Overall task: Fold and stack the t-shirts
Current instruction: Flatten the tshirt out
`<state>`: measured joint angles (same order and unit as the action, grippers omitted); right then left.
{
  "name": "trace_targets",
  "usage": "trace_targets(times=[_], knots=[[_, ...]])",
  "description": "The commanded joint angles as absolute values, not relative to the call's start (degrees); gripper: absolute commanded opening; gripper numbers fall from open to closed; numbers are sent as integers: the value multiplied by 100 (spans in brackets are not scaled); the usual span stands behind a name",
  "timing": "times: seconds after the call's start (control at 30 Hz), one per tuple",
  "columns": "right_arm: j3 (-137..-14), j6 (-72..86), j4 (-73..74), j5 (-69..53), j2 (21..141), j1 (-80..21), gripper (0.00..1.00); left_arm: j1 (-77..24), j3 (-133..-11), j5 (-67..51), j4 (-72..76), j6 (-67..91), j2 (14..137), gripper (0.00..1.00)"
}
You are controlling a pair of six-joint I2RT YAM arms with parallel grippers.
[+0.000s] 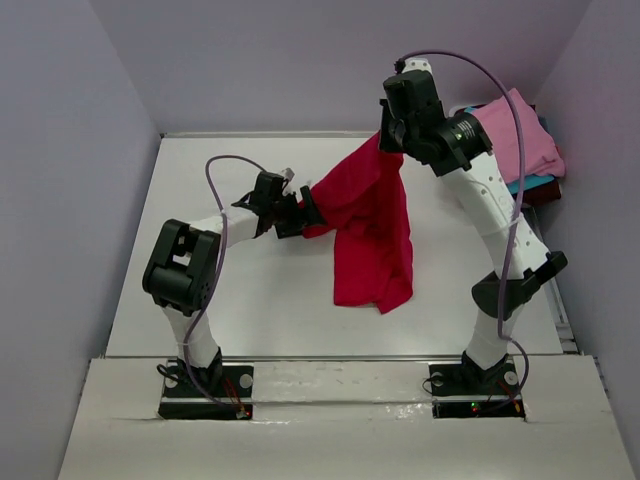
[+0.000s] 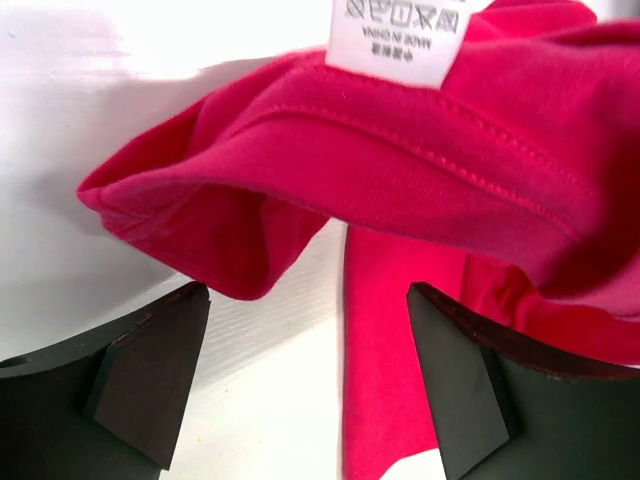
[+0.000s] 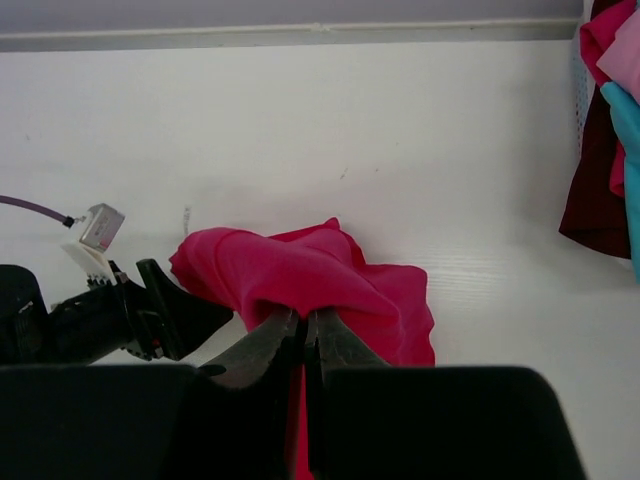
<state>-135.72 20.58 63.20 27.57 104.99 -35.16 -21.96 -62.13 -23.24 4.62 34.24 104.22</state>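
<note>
The crimson-red t-shirt [image 1: 372,235] is held up by one end, its lower part still on the table. My right gripper [image 1: 392,138] is shut on its top edge; in the right wrist view the jaws [image 3: 305,322] pinch a bunched fold of the red shirt [image 3: 300,275]. My left gripper [image 1: 300,213] is open at the shirt's left edge. In the left wrist view its fingers [image 2: 150,380] stand wide apart, with a red hem fold [image 2: 300,170] and a white care label [image 2: 398,35] just ahead, not gripped. Pink [image 1: 520,135], teal [image 1: 532,184] and maroon shirts lie piled at the back right.
The pile also shows at the right edge of the right wrist view: maroon [image 3: 592,190], pink [image 3: 622,45], teal [image 3: 628,150]. The white table [image 1: 230,290] is walled at the back and sides. The left gripper [image 3: 150,312] shows beside the shirt in the right wrist view.
</note>
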Motion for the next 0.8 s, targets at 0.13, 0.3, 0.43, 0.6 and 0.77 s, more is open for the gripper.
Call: trace_targets(times=[0.13,0.3,0.43,0.6,0.77], knots=[[-13395,2101,6223,2804,10099,-3472,7,-2171,-6381,-2215,632,3340,10503,79],[-13368,2127,6205,2786,10108,-3472,7,-2171,-6302,-2276,668,3331,10512,71],[-13377,2118,6188,2751,10125,-3472,7,-2171,-6311,-2285,642,3278,10564,60],[-13386,2118,6179,2760,10125,-3472,7,-2171,-6328,-2268,677,3217,10678,54],[-13377,2127,6179,2742,10125,-3472,7,-2171,-6372,-2233,659,3129,10845,49]])
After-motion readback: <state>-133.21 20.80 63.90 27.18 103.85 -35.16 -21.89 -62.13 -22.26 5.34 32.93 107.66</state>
